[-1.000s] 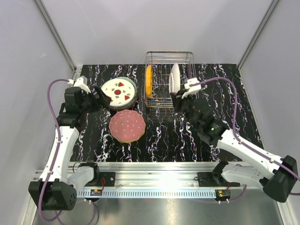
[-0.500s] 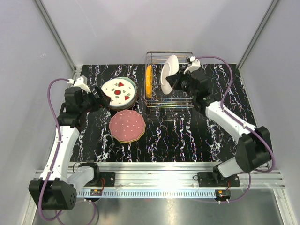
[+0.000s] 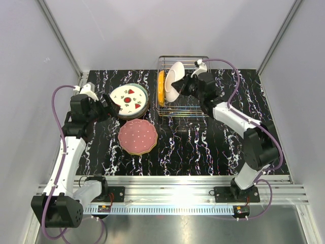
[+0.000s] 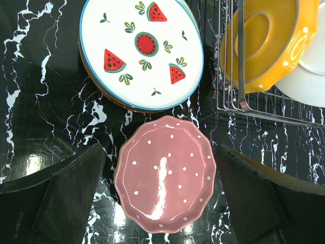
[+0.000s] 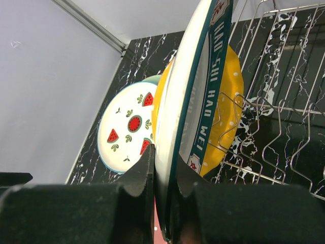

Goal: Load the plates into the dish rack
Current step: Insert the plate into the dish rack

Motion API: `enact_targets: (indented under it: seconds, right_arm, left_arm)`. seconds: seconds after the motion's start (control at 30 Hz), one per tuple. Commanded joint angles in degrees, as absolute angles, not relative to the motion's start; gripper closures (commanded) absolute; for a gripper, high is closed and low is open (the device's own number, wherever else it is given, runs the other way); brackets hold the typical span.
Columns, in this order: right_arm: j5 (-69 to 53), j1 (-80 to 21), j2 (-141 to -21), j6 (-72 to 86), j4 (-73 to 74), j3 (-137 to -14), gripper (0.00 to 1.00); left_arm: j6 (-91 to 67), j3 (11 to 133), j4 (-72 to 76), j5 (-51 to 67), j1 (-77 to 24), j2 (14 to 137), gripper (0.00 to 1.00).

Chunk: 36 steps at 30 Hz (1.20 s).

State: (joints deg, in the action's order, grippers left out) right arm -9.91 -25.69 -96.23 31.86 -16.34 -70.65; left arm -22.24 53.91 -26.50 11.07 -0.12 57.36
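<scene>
My right gripper (image 5: 162, 170) pinches the rim of a glossy white plate (image 5: 177, 101), tilted over the wire dish rack (image 3: 198, 104), half hiding the yellow scalloped plate (image 5: 228, 86) standing inside. My left gripper (image 4: 160, 155) hangs wide open near the pink dotted plate (image 4: 165, 175).

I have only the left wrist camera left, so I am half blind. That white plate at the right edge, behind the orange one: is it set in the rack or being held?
Observer: Held. The right gripper is shut on the white plate at its rim, over the dish rack.
Operator: Is it upright enough to slot in?
Observer: Not yet, I'd say. The top camera sees its broad face, so it is tilted, while the orange plate stands on edge in the rack.
Operator: Any marking to tell it by?
Observer: The right wrist camera shows a dark teal band with white lettering along its rim.
</scene>
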Motion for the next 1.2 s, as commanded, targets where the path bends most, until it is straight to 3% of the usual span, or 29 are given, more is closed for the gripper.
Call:
enact_targets:
  seconds: [0.0,0.67,1.07,1.17]
  right_arm:
    - [-11.60,-25.40,-96.94,32.61,-21.53,-75.67,1.00]
    - [-7.56,-27.95,-103.97,25.93,-12.49,-82.08,1.00]
    - [-5.89,-30.76,-106.26,22.15,-7.91,-86.74,0.75]
    - [-5.89,-30.76,-106.00,22.06,-7.65,-86.92,0.74]
  left_arm:
    - [-21.27,54.05,-24.87,10.90,-0.09,56.60,0.05]
    - [-21.53,53.88,-24.87,11.86,-0.09,56.25,0.04]
    - [-21.62,53.97,-25.22,11.69,-0.09,56.25,0.04]
    - [-21.62,53.88,-25.31,11.60,-0.09,56.08,0.03]
